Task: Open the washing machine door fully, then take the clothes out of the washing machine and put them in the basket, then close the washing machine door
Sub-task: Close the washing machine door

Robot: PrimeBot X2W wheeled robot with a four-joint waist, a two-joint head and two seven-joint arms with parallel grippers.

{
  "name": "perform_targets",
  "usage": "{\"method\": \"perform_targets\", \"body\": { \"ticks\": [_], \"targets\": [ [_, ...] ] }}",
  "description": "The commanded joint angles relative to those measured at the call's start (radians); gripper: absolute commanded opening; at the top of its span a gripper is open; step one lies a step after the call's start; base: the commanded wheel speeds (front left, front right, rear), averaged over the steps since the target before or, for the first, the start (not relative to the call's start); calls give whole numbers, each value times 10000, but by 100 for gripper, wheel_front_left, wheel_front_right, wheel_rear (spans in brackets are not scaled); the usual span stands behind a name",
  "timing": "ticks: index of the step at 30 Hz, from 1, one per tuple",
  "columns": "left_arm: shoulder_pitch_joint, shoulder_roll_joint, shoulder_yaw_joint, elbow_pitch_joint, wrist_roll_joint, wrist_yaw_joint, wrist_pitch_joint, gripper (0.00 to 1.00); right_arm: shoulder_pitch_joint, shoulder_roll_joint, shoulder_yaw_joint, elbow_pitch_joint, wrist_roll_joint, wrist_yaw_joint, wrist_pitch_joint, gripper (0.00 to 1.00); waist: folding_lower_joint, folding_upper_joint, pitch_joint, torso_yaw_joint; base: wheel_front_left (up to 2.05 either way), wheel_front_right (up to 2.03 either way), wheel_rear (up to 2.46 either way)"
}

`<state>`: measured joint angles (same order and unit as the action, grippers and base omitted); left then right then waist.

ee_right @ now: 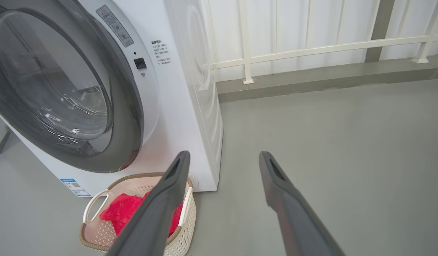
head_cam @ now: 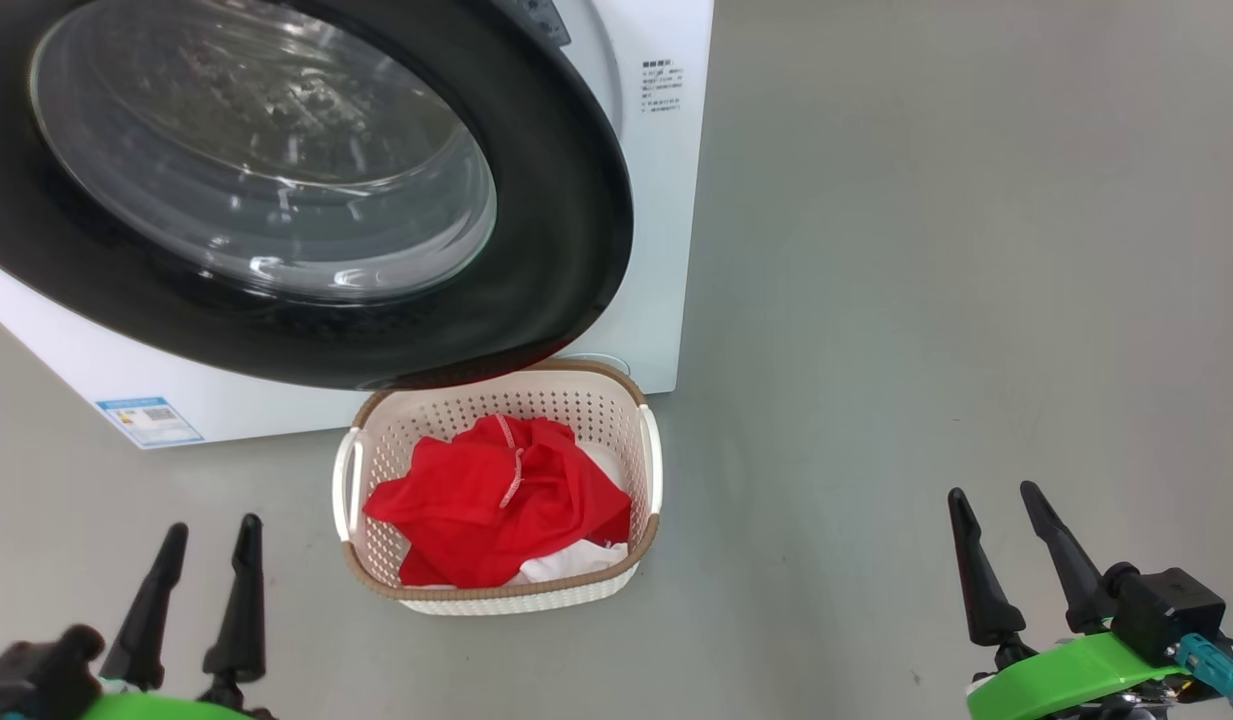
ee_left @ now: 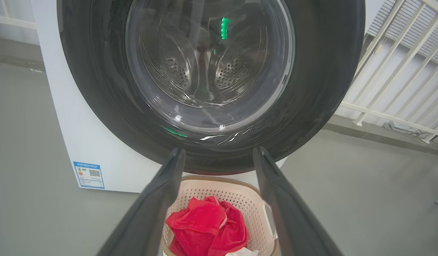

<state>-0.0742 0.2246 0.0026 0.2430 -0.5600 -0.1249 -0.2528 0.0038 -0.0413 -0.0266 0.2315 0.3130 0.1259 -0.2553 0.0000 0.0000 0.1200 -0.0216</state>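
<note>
Clothes (head_cam: pixel 481 500) lie heaped in the basket (head_cam: pixel 406 425), a red bundle with a bit of white cloth showing at the near edge. The basket stands on the grey floor (head_cam: pixel 926 300) right in front of the washer (head_cam: pixel 666 200), just below the lower right curve of the door (head_cam: pixel 571 230). From where I stand the door is partly open, swung out from the washer's white front, with the steel drum visible through its glass. A small blue label (head_cam: pixel 148 420) sits low on the left of the front.

Both arms hang back on the near side. The left gripper (head_cam: pixel 212 522) is to the left of the basket, its fingers spread and grasping nothing. The right gripper (head_cam: pixel 992 490) is well off to the right over bare floor, likewise released and empty. A white railing (ee_right: pixel 311 48) runs along the far wall.
</note>
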Motion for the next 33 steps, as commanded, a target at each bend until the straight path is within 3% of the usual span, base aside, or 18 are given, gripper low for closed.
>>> {"method": "perform_targets", "body": {
  "ticks": [1,8,16,33],
  "targets": [
    [11,65,512,-351,496,-58,-88,100,17,-89,125,-253,-106,48,-65,100,0,0,-23,-7,0,0,0],
    [426,-572,1254,-632,2579,-58,-89,100,97,-89,-96,-357,-175,48,-65,100,0,0,-89,-35,0,0,0],
    [643,-967,1743,-798,3623,-58,-89,100,99,-89,-234,-482,-186,48,-65,100,0,0,-103,-63,0,0,0],
    [924,-1469,1956,-669,3511,-58,-89,100,139,-89,-315,-509,-183,48,-65,100,0,0,-126,-68,0,0,0]
  ]
}}
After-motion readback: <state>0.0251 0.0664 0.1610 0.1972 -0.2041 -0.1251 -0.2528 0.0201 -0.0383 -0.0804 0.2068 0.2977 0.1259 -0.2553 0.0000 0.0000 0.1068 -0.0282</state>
